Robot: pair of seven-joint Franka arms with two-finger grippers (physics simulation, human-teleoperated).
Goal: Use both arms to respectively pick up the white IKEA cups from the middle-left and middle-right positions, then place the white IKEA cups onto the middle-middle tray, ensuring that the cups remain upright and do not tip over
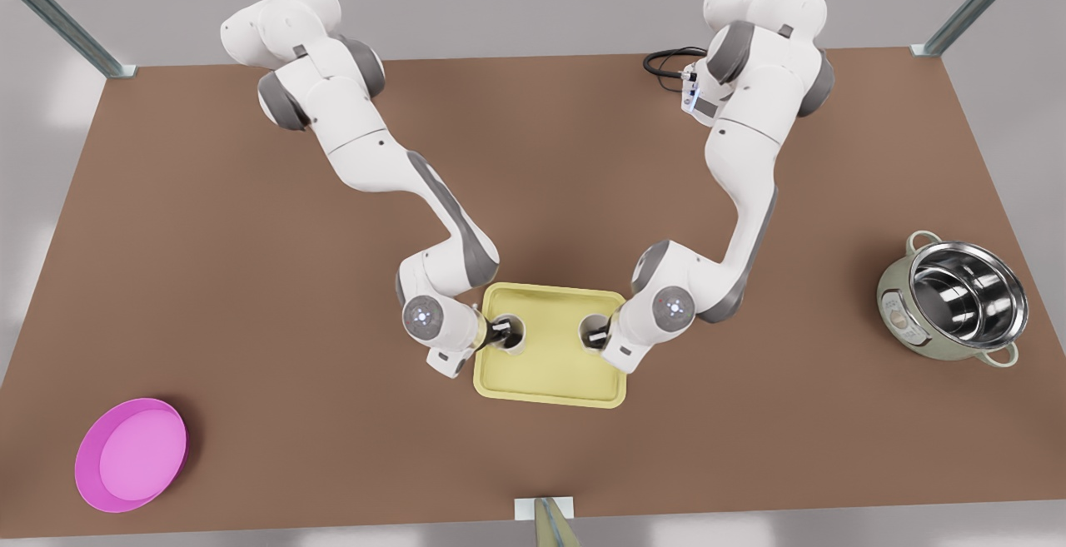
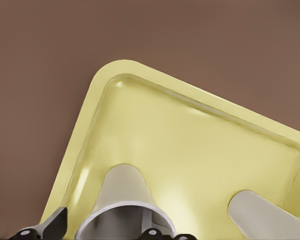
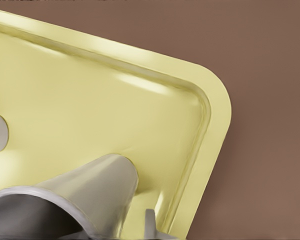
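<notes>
Yellow tray [image 1: 550,380], mid-table, bore both cups [image 1: 510,332] [image 1: 594,332] upright; left gripper [image 1: 502,332] and right gripper [image 1: 601,335] each open around a rim. Pink dish [image 1: 132,454], pot [image 1: 953,297] well apart at table edges.

Item count, by kind
Two arms [image 1: 366,147], two white cups [image 1: 510,332], one tray [image 1: 550,385], one pink dish [image 1: 132,455], one pot [image 1: 953,297].

Pale yellow rectangular tray [image 1: 550,372]; two small white cups [image 1: 510,332] [image 1: 593,332], greyish inside; plain brown tabletop [image 1: 250,280]; magenta-pink round dish [image 1: 132,455]; steel-lined greenish-grey pot [image 1: 953,297]; white-and-grey arms [image 1: 375,147].
</notes>
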